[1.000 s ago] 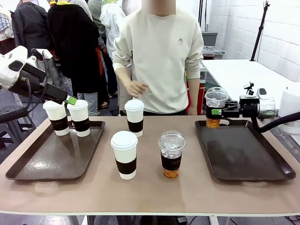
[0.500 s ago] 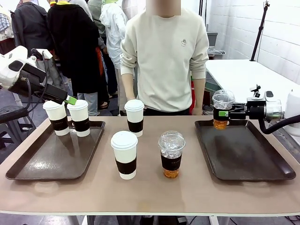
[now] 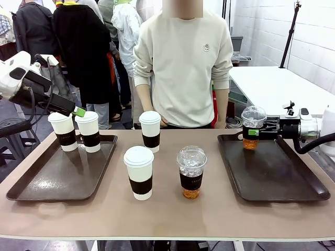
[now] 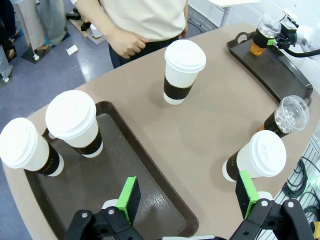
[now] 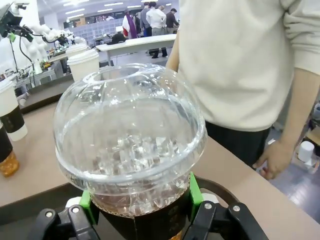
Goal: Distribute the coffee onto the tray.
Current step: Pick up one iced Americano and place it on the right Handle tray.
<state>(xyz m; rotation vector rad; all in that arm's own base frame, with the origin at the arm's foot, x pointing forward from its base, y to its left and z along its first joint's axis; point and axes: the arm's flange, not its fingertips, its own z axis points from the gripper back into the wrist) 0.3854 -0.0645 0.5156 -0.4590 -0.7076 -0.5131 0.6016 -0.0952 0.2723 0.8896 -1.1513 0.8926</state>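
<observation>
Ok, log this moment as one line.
right fingers shut on iced coffee at right tray far edge | left fingers open above left tray | on left tray: two paper cups | on table: two more paper cups, another iced cup

In the right wrist view the held iced cup (image 5: pixel 130 145) covers most of the right gripper (image 5: pixel 141 197); we get the green pads (image 5: pixel 195 192) & black finger linkages at its sides, & the cup's base is cut by the btm edge. From the front we can't tell if that cup touches the right tray (image 3: pixel 282 178) or hangs over it. Sleeve print on the mid-table iced cup (image 3: pixel 191 172): too small to read. Left gripper (image 4: pixel 188 195) fingers run off the btm edge in the left wrist view.
</observation>
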